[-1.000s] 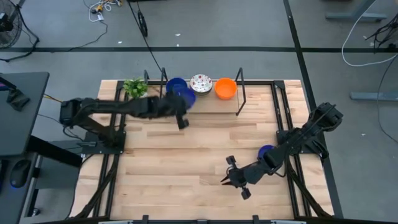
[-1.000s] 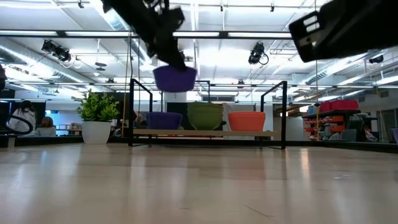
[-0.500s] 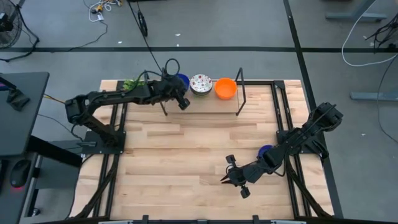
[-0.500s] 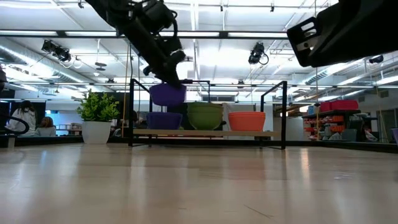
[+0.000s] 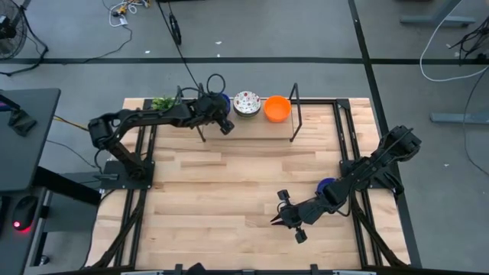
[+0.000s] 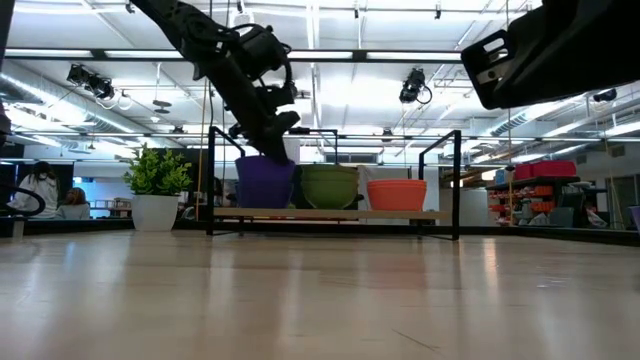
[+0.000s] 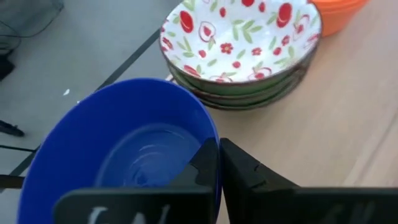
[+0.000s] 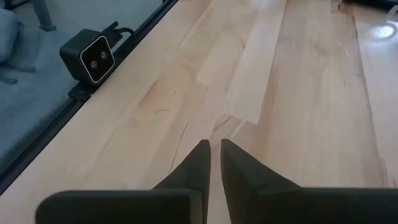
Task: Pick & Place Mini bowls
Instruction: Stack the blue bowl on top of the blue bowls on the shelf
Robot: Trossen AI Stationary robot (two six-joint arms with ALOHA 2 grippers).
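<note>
Left pincer [image 7: 217, 163]: clamped on the blue bowl [image 7: 118, 155] rim.
Patterned bowls [image 7: 242, 43]: just beside, ahead of it.
Right pincer [image 8: 214, 163]: narrow, empty, well apart.

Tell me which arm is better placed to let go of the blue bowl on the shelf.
Left: the left gripper already pinches the blue bowl's rim beside the patterned bowls; the right gripper is empty, far across the table.

We see a solid blue bowl [image 7: 118, 152], a white bowl [image 7: 239, 37] patterned with red fruit and green leaves, an orange bowl [image 5: 276, 108], and a pale wood bench [image 5: 229, 191].
</note>
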